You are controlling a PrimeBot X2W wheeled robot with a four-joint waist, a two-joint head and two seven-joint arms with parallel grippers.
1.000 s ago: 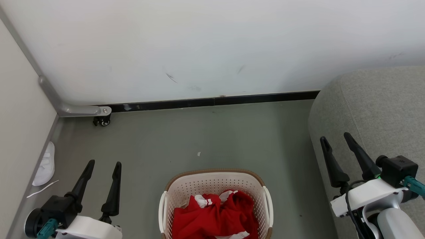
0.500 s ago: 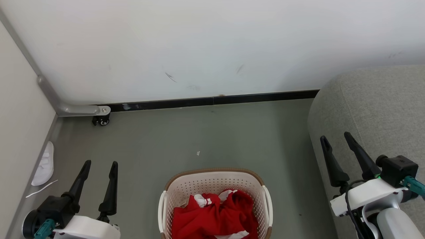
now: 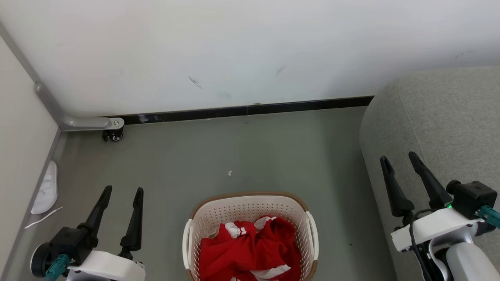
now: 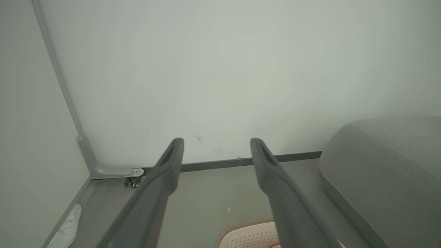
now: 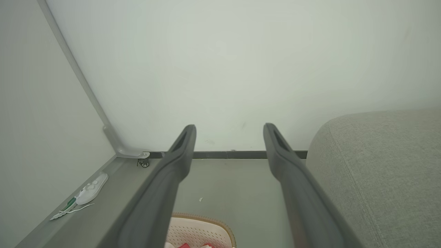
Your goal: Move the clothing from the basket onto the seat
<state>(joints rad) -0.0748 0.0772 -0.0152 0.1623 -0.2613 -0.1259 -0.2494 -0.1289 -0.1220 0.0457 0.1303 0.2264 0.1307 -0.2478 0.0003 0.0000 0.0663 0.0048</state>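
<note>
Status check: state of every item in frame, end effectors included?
basket, upright on the floor, loaded
clothing, crumpled inside the basket, untouched
seat, no clothing on the part in view
left end effector, open, empty
right end effector, open, empty
white shoe, lying on the floor by the side wall

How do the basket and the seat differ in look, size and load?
The basket is cream perforated plastic with a brown rim; the seat is grey upholstered fabric. The basket is much smaller than the seat. The basket holds the red clothing; the seat's visible surface bears no clothing. Both stand on the grey floor.
</note>
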